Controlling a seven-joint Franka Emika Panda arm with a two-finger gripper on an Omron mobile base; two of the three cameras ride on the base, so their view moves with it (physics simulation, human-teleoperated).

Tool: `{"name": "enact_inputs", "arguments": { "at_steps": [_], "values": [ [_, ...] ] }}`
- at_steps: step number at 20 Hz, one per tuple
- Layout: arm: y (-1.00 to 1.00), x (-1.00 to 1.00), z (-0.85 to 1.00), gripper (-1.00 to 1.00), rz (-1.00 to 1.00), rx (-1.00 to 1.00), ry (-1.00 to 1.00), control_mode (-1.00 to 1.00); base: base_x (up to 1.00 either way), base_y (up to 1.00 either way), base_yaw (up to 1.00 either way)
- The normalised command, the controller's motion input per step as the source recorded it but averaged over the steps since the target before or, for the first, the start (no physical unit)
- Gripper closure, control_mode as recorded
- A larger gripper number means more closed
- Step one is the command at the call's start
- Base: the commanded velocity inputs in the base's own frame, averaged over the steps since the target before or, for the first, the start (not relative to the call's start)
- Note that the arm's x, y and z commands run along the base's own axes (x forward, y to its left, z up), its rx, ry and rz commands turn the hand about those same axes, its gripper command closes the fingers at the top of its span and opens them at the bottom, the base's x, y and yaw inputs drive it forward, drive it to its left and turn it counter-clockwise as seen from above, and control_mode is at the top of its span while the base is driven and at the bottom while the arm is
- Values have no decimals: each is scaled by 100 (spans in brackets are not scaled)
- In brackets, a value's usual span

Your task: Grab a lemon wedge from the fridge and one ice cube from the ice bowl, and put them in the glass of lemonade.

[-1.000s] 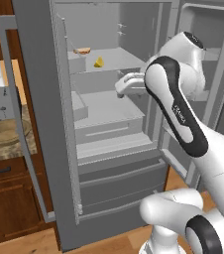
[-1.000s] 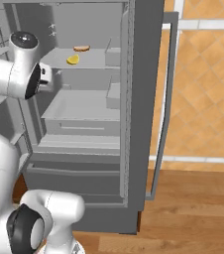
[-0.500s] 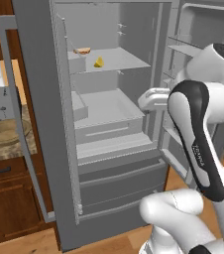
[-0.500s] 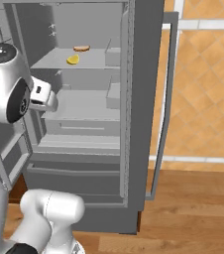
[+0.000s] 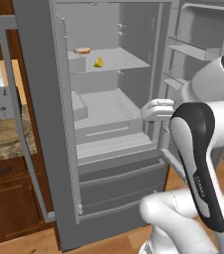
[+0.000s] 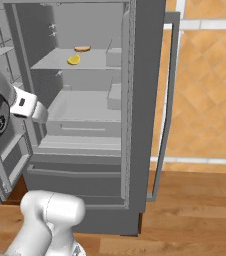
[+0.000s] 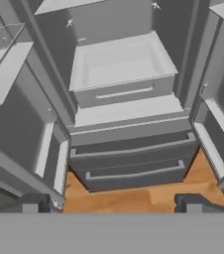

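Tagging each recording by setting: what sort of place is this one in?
A home kitchen, rendered in simulation. A tall grey fridge stands with both doors open, a toaster and a tan bowl sit on a stone counter over wooden cabinets, and the floor is wood.

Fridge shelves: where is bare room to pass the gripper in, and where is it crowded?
The fridge stands open. Its upper shelf is bare to the right of the lemon wedge; a brown item sits behind it, to its left. The open drawer below looks bare.
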Motion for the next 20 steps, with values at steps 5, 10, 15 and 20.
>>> {"name": "enact_inputs", "arguments": {
  "at_steps": [5,10,15,20],
  "values": [
    [0,-42,44,-100,0,0,-21,-100,0,0,0],
    [0,-40,27,-100,0,7,-27,-100,0,0,0],
    [0,4,26,-100,0,5,-9,-100,0,0,0],
    [0,28,21,-100,0,1,0,-100,0,0,0]
  ]
}}
